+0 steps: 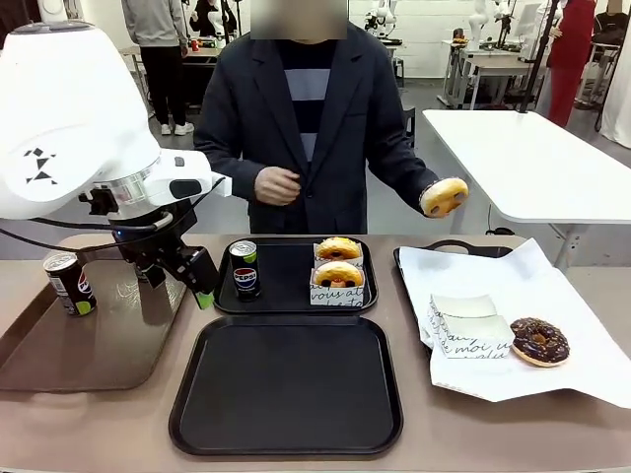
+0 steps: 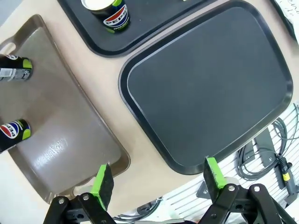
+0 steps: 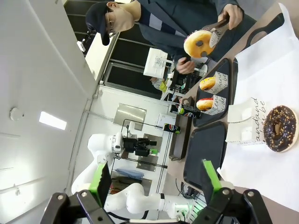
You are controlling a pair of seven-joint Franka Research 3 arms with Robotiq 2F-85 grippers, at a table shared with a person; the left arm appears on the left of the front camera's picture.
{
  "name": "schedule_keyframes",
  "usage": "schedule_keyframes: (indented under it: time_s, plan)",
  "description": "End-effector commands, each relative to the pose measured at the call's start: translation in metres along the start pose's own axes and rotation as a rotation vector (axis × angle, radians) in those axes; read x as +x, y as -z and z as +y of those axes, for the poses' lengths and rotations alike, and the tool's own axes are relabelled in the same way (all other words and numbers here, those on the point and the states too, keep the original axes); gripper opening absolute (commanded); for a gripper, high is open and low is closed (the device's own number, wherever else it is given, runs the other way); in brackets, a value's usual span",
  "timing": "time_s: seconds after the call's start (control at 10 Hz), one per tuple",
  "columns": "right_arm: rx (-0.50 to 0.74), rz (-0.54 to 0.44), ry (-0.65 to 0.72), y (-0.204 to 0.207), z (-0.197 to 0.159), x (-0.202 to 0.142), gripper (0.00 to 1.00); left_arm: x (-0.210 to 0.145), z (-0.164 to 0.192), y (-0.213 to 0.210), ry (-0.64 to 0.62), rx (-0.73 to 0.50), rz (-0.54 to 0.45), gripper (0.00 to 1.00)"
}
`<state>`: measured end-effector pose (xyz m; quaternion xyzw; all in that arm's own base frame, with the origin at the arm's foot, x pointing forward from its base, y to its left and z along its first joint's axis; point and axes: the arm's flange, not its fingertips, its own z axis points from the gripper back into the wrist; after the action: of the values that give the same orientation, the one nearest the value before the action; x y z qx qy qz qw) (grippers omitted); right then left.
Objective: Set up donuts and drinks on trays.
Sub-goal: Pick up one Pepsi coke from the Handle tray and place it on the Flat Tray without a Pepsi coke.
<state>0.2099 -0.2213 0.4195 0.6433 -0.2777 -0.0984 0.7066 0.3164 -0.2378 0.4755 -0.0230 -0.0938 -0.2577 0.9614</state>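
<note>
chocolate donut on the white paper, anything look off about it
Yes. The chocolate donut lies bare on the white paper, beside a white box rather than in it, while the two glazed donuts on the far black tray sit in boxes. Nothing looks spilled or damaged.

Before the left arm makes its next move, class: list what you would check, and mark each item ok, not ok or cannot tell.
1. Left gripper open and empty: ok.
2. Right gripper open and empty: ok.
3. Spare can upright on brown tray: ok.
4. Left gripper lined up over that can: not ok; the can stands off to one side.
5. Near tray bare for loading: ok.
6. Person's donut set down: not ok; it is held in the air.
</note>
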Motion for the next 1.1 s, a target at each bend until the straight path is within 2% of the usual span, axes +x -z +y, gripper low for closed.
schedule_keyframes:
  time_s: [0.0, 0.1, 0.2, 0.3, 0.4, 0.6, 0.7, 0.8, 0.9, 1.0]
  plan:
    - [0.021, -0.018, -0.018, 0.001, 0.000, 0.002, 1.00, 0.006, -0.001, 0.001, -0.004, 0.012, -0.009, 1.00]
    - [0.021, -0.018, -0.018, 0.001, 0.000, 0.002, 1.00, 0.000, 0.000, 0.000, 0.000, 0.000, 0.000, 1.00]
    - [0.021, -0.018, -0.018, 0.001, 0.000, 0.002, 1.00, 0.005, 0.038, -0.019, -0.039, 0.035, 0.017, 1.00]
    - [0.021, -0.018, -0.018, 0.001, 0.000, 0.002, 1.00, -0.014, 0.066, -0.033, -0.118, 0.097, 0.035, 1.00]
    - [0.021, -0.018, -0.018, 0.001, 0.000, 0.002, 1.00, -0.043, 0.082, -0.037, -0.191, 0.105, 0.058, 1.00]
    - [0.021, -0.018, -0.018, 0.001, 0.000, 0.002, 1.00, -0.045, 0.160, -0.050, -0.249, 0.120, 0.141, 1.00]
    - [0.021, -0.018, -0.018, 0.001, 0.000, 0.002, 1.00, -0.082, 0.168, -0.033, -0.342, 0.141, 0.138, 1.00]
    - [0.021, -0.018, -0.018, 0.001, 0.000, 0.002, 1.00, -0.091, 0.189, -0.028, -0.384, 0.148, 0.136, 1.00]
    - [0.021, -0.018, -0.018, 0.001, 0.000, 0.002, 1.00, -0.081, 0.218, -0.031, -0.398, 0.152, 0.123, 1.00]
    - [0.021, -0.018, -0.018, 0.001, 0.000, 0.002, 1.00, -0.085, 0.221, -0.029, -0.423, 0.106, 0.076, 1.00]
